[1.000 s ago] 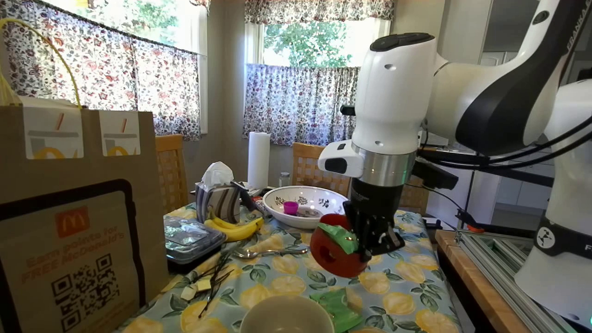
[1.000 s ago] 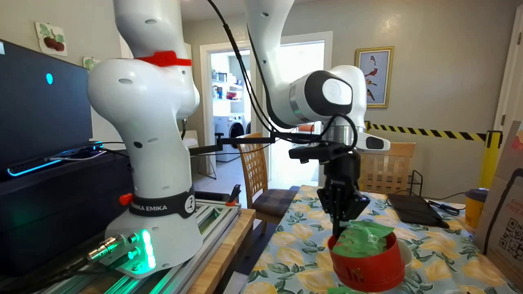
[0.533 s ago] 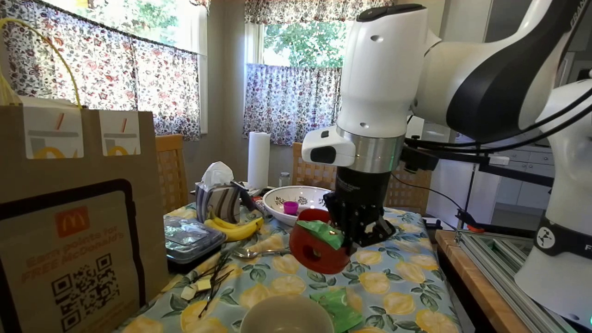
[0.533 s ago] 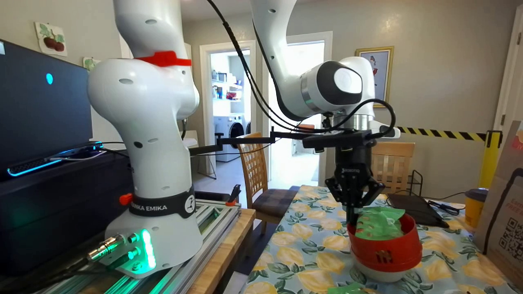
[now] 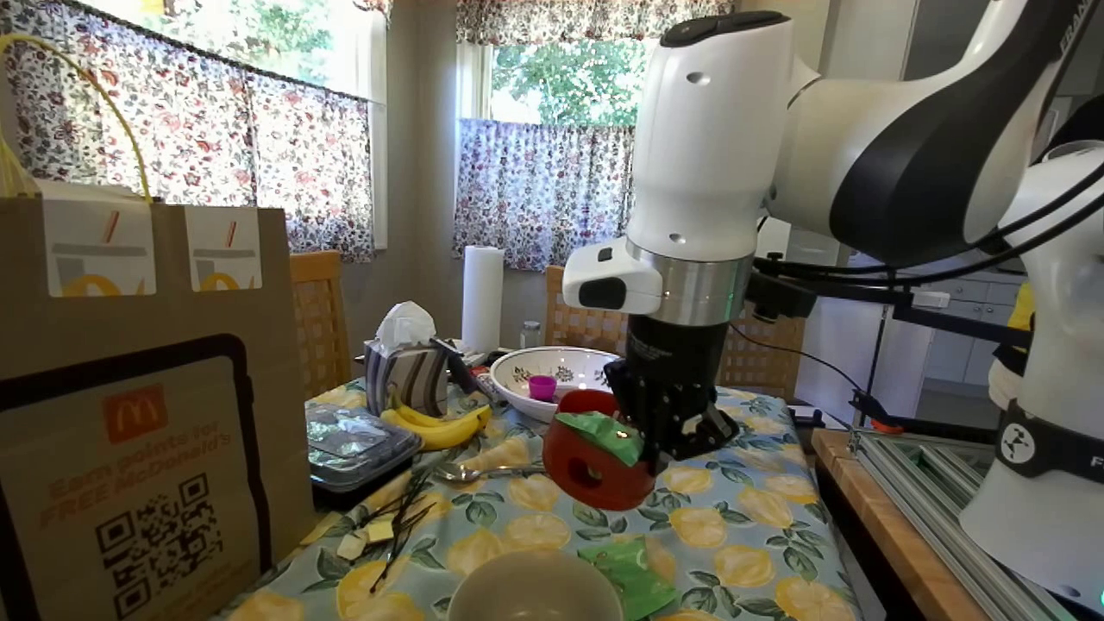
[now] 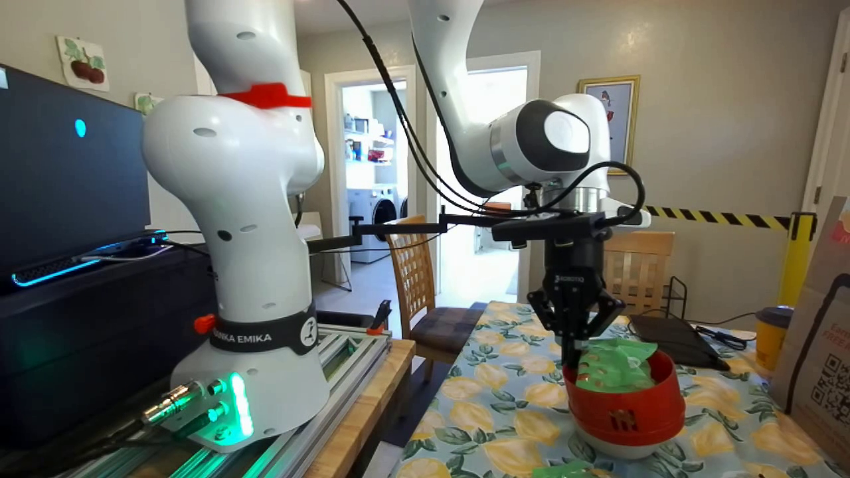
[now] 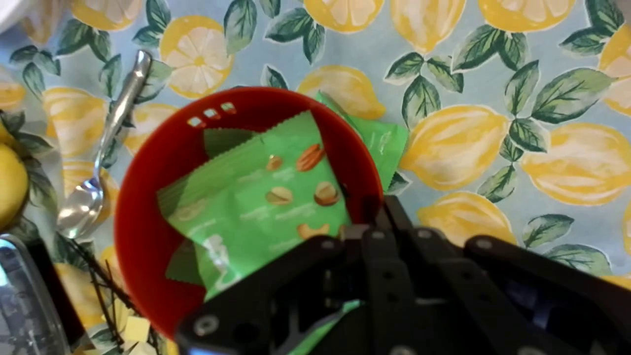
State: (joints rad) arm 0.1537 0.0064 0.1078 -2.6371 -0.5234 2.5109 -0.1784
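Fingers (image 7: 387,266) closed on rim of red bowl (image 6: 647,415), which hangs tilted above lemon-print worktop (image 5: 742,526). Nut-printed packet (image 7: 261,197) lies inside red bowl. Loose green packet (image 5: 634,576) rests on worktop beside pale bowl (image 5: 535,569). In exterior view, spoon (image 5: 496,472), bananas (image 5: 440,429), floral bowl (image 5: 526,410) holding magenta cup (image 5: 542,388) lie farther back.

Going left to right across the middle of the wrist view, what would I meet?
Bananas at the left edge → spoon → red bowl holding green packets → loose green packet, partly hidden by the bowl.
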